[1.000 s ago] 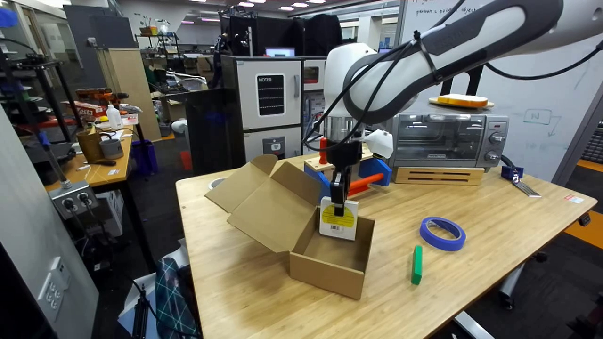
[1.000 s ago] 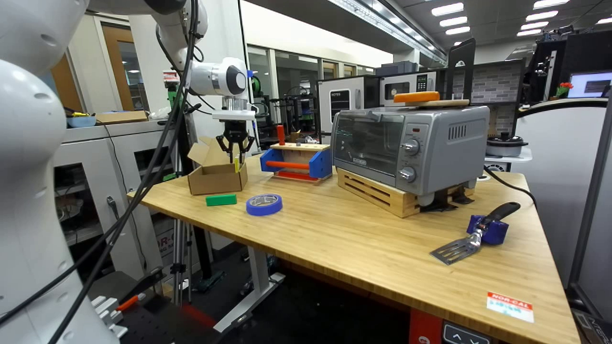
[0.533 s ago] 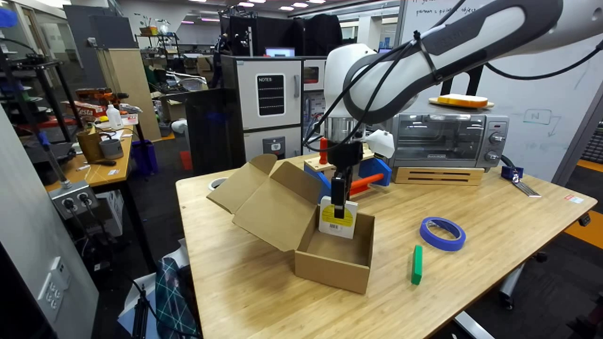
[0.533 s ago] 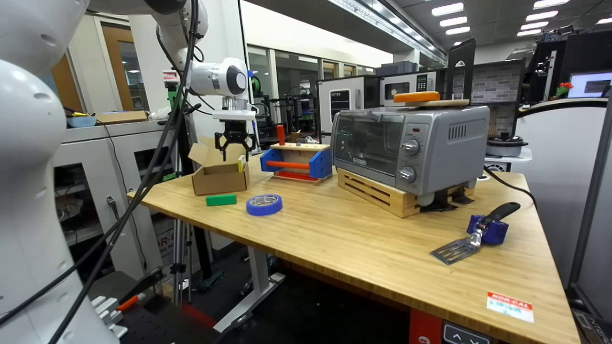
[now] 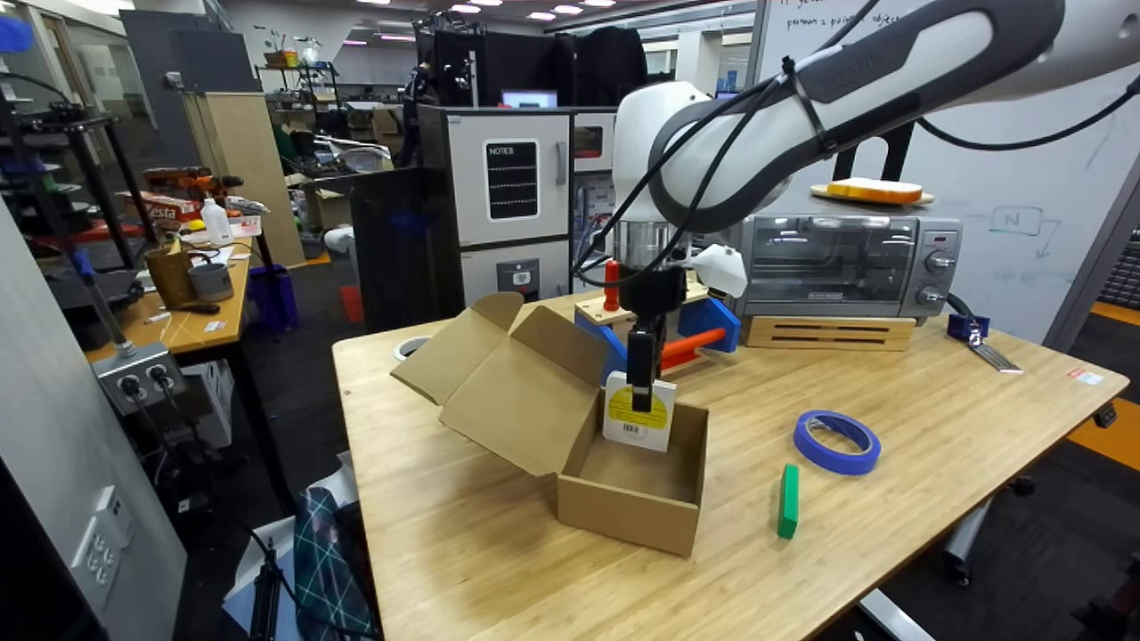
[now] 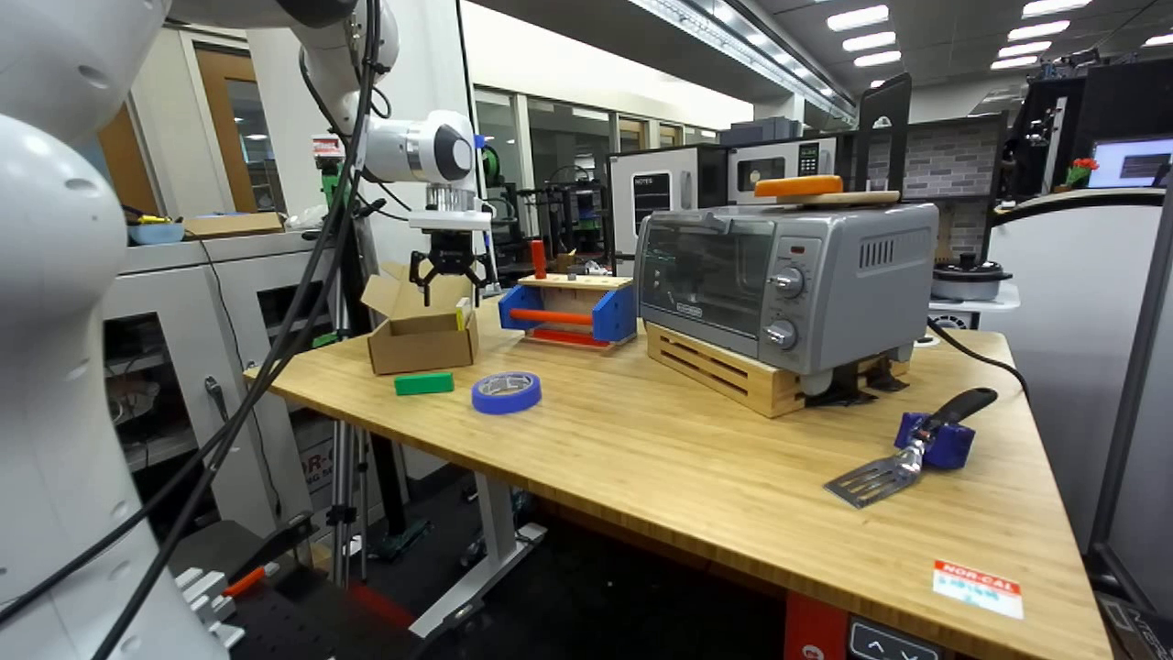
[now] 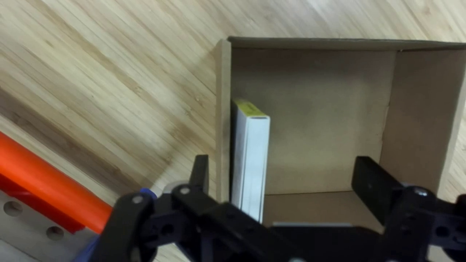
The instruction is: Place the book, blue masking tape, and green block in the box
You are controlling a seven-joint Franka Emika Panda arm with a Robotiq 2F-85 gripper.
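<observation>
In an exterior view, centre: seeing book [image 5: 638,427] standing in box [image 5: 628,514]. In an exterior view, left: seeing green block [image 6: 424,383] and tape [image 6: 507,401] lying outside. In the wrist view, bottom: holding nothing between widespread fingers [image 7: 375,189], perhaps straddling book and left wall [image 7: 223,120]; wanting a straight lift, dragging neither.

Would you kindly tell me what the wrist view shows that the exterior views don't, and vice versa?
Only the wrist view: two round holes in the wooden board.
Only the exterior views: the blue masking tape, the green block, the toaster oven and the spatula.
Shared: the box, the book standing inside it, the orange bar and the open tool.
</observation>
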